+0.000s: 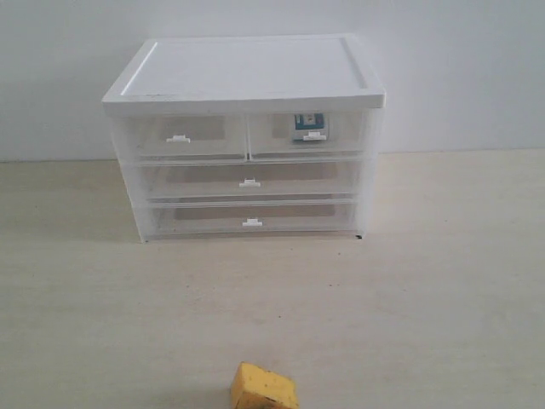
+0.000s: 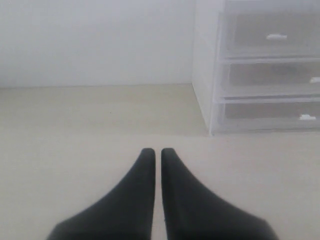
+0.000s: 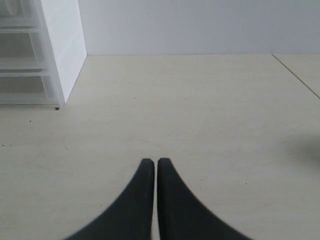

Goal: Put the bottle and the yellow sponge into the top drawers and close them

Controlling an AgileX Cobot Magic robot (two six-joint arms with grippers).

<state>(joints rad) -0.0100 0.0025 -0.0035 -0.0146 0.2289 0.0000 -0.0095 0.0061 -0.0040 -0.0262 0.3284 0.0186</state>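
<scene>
Softness and lightness are what I expect of the orange-yellow wedge-shaped sponge (image 1: 264,388), lying on the pale matte worktop (image 1: 443,281) well in front of the clear plastic drawer cabinet (image 1: 247,77); I'd pinch it gently across its flat sides. The teal-labelled white-capped bottle (image 1: 308,125) sits inside the right top drawer (image 1: 341,136). The left end effector (image 2: 157,152) and right end effector (image 3: 156,162) are both clenched, empty, with bare worktop around them.

Bright even light, faint shadows, soft slightly blurry focus
</scene>
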